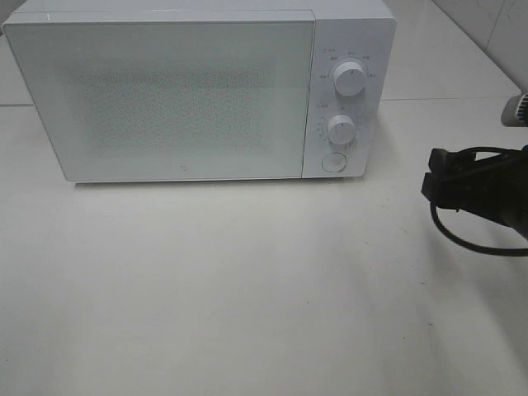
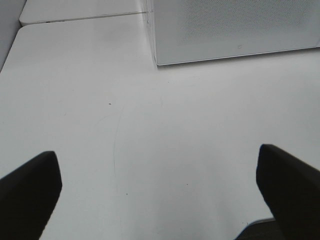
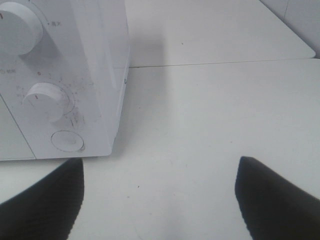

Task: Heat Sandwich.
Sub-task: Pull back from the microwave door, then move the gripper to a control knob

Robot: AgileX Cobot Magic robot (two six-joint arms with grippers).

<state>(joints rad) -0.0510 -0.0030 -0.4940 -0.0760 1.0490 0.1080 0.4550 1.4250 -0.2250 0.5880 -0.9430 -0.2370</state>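
Note:
The sandwich is out of view in all three views. A white microwave (image 1: 181,91) stands at the back of the table with its door shut. My right gripper (image 1: 432,173) hovers open to the right of the microwave's control panel, with nothing between its fingers. In the right wrist view the right gripper (image 3: 160,200) points at the table beside the lower knob (image 3: 47,100) and the round button (image 3: 67,141). My left gripper (image 2: 160,195) is open over bare table in front of the microwave's lower corner (image 2: 159,62); it does not show in the exterior high view.
The control panel carries an upper knob (image 1: 350,80), a lower knob (image 1: 340,129) and a round button (image 1: 333,161). A black cable (image 1: 470,239) loops under the right arm. A seam (image 1: 445,100) runs across the white table behind it.

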